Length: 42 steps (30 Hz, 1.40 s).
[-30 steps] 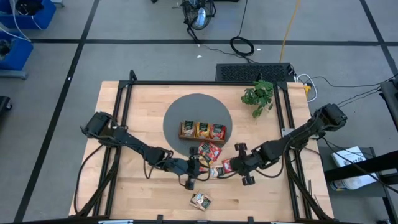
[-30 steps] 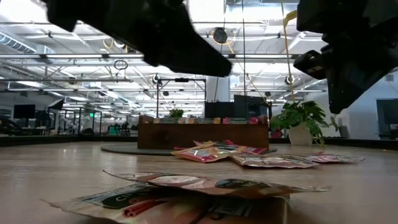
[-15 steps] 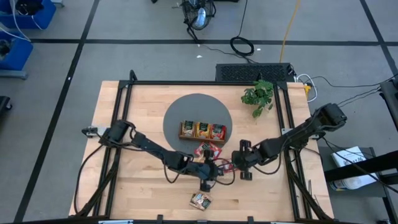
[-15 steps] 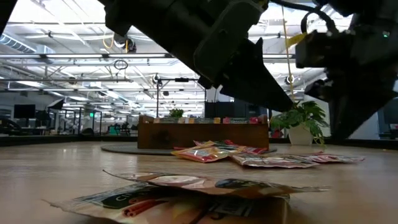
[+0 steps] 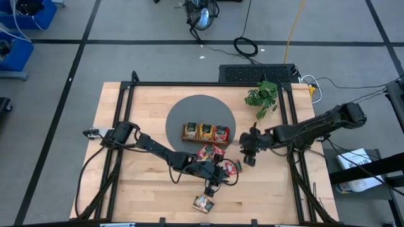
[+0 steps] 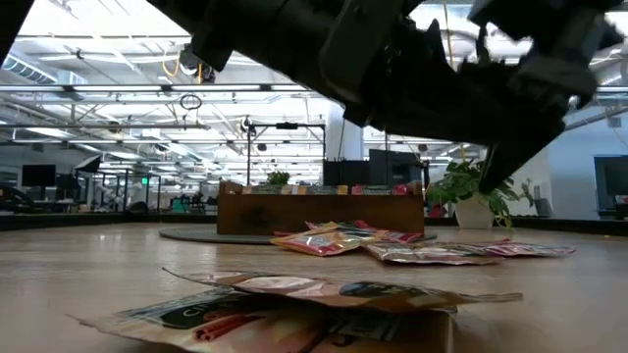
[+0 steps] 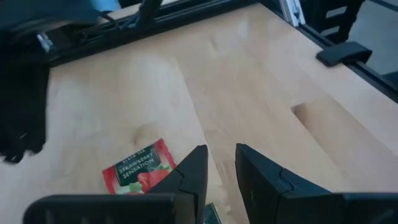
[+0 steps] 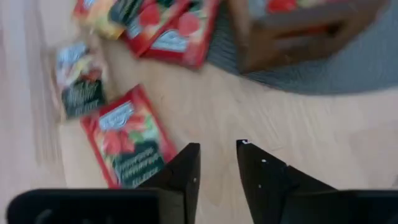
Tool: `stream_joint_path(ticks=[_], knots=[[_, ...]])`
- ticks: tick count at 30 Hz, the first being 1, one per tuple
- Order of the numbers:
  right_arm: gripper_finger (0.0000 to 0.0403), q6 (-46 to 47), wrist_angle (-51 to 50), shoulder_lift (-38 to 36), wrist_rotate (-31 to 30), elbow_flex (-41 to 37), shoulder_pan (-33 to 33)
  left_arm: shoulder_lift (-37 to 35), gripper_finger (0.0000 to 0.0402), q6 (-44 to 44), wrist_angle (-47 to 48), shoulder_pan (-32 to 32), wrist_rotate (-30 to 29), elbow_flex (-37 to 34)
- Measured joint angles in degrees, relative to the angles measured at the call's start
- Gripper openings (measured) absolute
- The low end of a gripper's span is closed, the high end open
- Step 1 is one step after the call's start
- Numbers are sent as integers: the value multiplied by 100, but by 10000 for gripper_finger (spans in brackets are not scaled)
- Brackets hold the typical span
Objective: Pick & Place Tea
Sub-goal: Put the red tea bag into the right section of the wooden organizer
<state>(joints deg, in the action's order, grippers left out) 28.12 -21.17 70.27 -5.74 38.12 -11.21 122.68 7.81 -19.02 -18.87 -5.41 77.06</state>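
Right gripper (image 5: 249,151) hovers empty just right of the wooden tray (image 5: 206,132) on the grey mat (image 5: 189,107), fingers slightly apart with bare table between them; the left gripper (image 5: 213,180), also narrowly parted and empty, hangs over the loose sachets (image 5: 214,157). They lie flat before the tray, mostly red strawberry-printed, apparently some yellow and green, two more (image 5: 203,203) near the front edge.

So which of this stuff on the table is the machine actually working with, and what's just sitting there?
Part of the job:
- loose tea sachets
- sachet pair near the front edge
- wooden tray with sachets inside
- left end effector and right end effector, both empty

Just lying about:
- potted plant
- round grey mat
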Motion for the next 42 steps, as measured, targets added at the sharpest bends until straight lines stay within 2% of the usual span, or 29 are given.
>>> stream_joint_path(ticks=[4,7,18,28,33,42], knots=[[125,516,1205,-237,799,-700,331,210,88,2,-148,65,76,-3],[136,805,1695,-242,1026,-1021,374,426,88,-60,-226,143,166,182],[136,1452,1736,-73,1180,-1321,155,873,88,-303,470,259,340,737],[135,1580,2421,149,1231,-1531,141,941,88,-651,599,387,256,743],[135,1595,2772,506,1476,-1526,145,941,88,-698,632,457,355,743],[134,1614,3187,881,1568,-1519,145,1002,88,-781,580,498,546,741]])
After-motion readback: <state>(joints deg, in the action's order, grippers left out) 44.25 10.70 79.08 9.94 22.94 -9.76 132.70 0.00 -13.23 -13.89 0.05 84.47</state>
